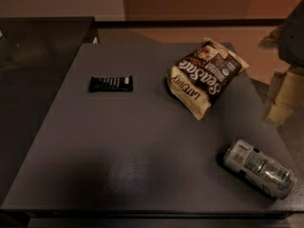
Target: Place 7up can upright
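I'm eyeing the silvery-white cylindrical metal 7up can lying sideways near the dark worktop's lower-right edge, fearing my hand, mid-right, its grip wide open, knocks it rolling off.

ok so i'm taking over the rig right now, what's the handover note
Tool: at the right edge of the view, off the table's right side, apart from the can and holding nothing that shows.
Silvery-white metal 7up can: lying on its side near the front right corner of the dark grey table, its length running diagonally.
Brown-and-cream snack bag lies further back; the flat black wrapped bar is to the left. Both are apart from the can.
Done: nothing yet, the can is not grasped.
Left: reach the can, grip it, stand it upright and release.
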Controlling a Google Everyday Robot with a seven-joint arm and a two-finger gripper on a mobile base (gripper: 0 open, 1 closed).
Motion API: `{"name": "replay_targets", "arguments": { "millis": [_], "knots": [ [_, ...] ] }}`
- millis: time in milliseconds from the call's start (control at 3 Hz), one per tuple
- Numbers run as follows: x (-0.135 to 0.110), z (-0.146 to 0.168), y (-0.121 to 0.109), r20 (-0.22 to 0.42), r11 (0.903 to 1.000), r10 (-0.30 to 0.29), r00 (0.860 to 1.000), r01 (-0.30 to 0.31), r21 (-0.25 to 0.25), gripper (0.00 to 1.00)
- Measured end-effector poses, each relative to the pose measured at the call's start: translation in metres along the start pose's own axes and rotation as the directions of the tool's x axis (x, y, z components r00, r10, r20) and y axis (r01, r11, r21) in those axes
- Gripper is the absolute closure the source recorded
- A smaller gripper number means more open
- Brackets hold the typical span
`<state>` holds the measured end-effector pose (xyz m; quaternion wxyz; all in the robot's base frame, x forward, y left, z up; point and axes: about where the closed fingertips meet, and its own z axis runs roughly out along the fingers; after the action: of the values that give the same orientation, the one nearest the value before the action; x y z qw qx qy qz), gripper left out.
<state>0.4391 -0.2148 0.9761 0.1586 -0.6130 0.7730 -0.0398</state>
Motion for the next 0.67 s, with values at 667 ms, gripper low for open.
{"name": "replay_targets", "arguments": {
  "millis": [667],
  "knots": [
    [-0.0048,0.0010,0.0015,0.047,0.9732,-0.229,0.972,0.228,0.031,0.00]
  ]
}}
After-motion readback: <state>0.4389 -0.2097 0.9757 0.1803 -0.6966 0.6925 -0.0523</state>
